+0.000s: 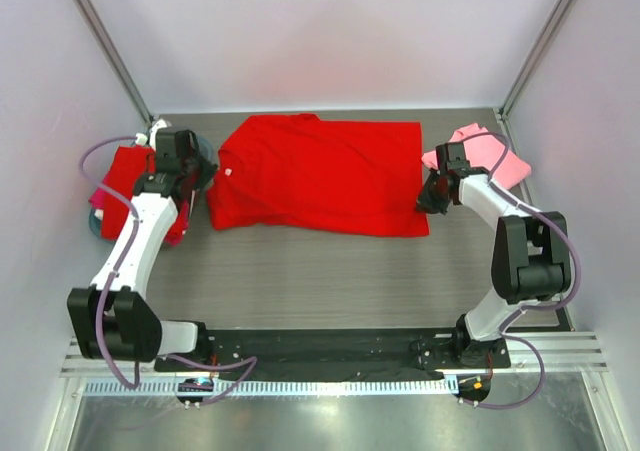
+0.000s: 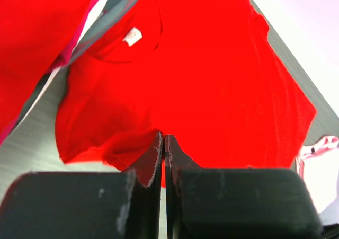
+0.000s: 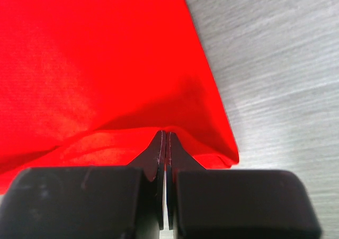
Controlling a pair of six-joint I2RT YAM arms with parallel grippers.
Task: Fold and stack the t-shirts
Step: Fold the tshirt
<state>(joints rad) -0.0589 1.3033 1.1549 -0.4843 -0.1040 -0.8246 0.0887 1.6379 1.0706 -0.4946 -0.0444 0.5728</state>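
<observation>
At the far middle of the table (image 1: 330,271), the red t-shirt (image 1: 320,176) lies spread flat, collar to the left. The left arm stretches far from a bent elbow, with the left gripper (image 1: 203,183) pinched tight on the shirt's left edge. The right arm folds leftward, with the right gripper (image 1: 430,201) clamped on the shirt's near right corner. A pink t-shirt (image 1: 492,156) lies just beyond.

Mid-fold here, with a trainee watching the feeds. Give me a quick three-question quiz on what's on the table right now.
1. True or false: the bright red cotton crew-neck t-shirt lies spread open on the grey table.
2. Which tool is pinching that shirt's edge? A) left tool only B) right tool only C) both
3. Fill in: the light pink cotton t-shirt lies at the table's far ____ corner.
Key: 1 true; 2 C; 3 right.
</observation>
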